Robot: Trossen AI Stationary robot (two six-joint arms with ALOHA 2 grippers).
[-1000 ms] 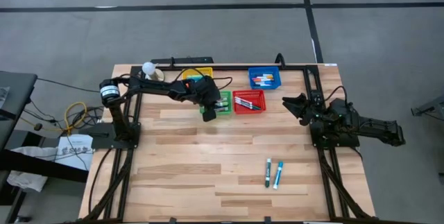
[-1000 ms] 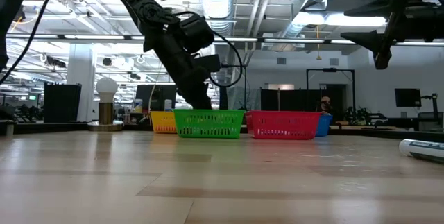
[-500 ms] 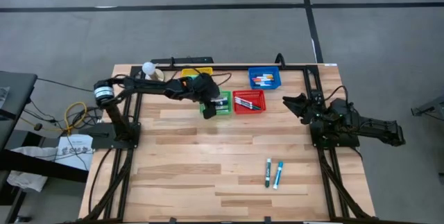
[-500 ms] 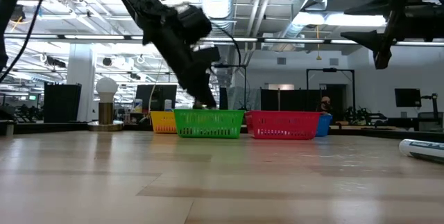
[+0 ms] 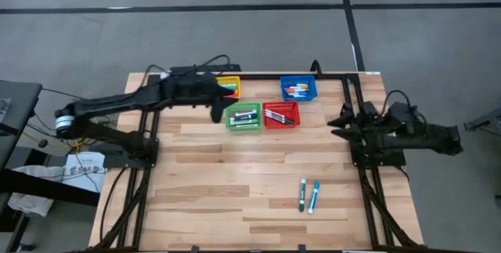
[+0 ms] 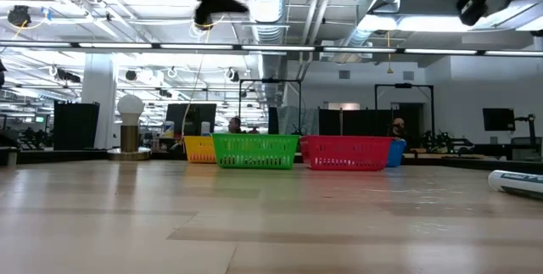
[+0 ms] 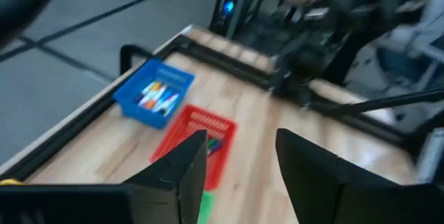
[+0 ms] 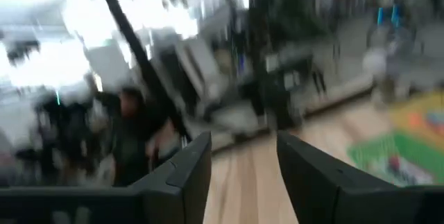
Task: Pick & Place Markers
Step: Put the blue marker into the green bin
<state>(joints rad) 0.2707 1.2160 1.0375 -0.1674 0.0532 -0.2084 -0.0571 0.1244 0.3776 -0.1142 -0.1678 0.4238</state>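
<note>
I've got the left gripper (image 5: 217, 114) lifted off the table, hanging just beside the green basket (image 5: 243, 117), fingers parted with nothing between them; the right gripper (image 5: 338, 120) sits at the right table edge, fingers also apart and empty. Two markers (image 5: 308, 196) lie loose on the bare wood near the front, side by side, one green-capped and one blue-capped, well apart from either gripper; the rest sit in the green basket, the red basket, the blue basket and the yellow basket. Risks as I see them: the pair lie so close that closing on one could nudge or roll the other, and a drop from height could bounce a marker off a basket rim. The high view gives me the loose pair and what's in the baskets. The low view only catches one marker end (image 6: 515, 181) at its edge but shows both grippers well clear of the table. The left wrist view confirms the empty gap between its fingers (image 7: 179, 170).
</note>
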